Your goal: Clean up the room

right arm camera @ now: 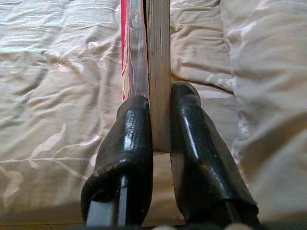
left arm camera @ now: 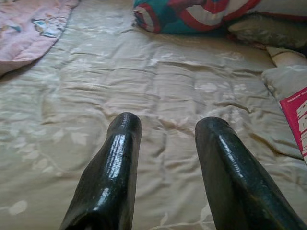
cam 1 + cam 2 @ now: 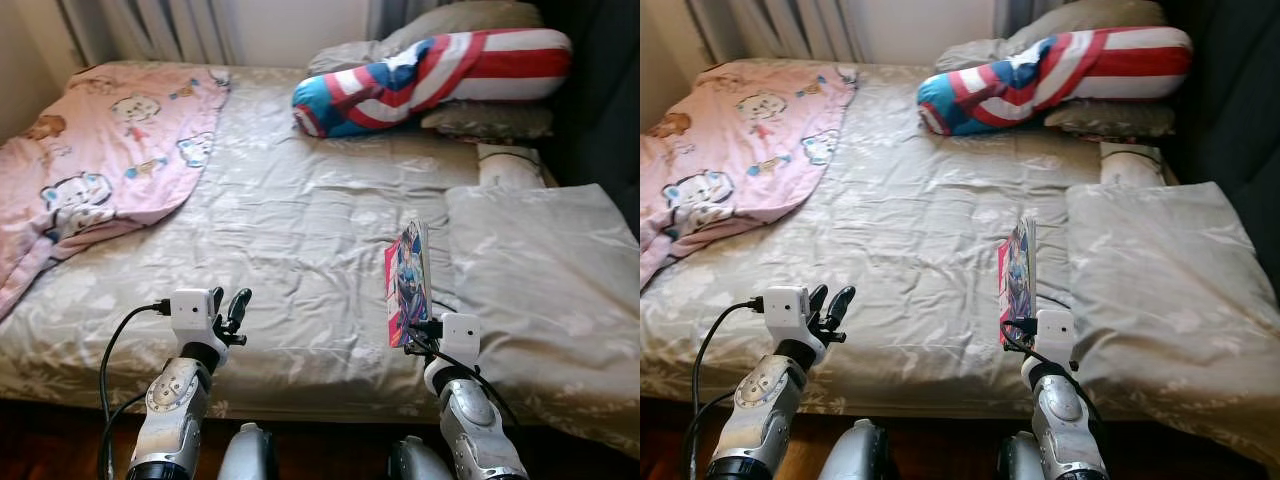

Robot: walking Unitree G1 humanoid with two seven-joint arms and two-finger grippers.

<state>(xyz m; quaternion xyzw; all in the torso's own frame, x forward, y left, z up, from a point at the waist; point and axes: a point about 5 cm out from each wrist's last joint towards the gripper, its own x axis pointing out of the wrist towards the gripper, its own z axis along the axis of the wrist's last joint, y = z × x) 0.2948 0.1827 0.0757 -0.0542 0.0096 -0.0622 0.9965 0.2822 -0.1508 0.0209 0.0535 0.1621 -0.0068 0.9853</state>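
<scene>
Right tool pinching an upright book above the bed — left tool spread, empty.

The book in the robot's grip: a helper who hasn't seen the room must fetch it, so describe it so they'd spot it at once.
Find the wide bed under its beige quilt. At its near edge, the right gripper clamps a thin book upright by its lower end. Its red and blue illustrated cover is the only stiff, upright thing among soft bedding.
</scene>
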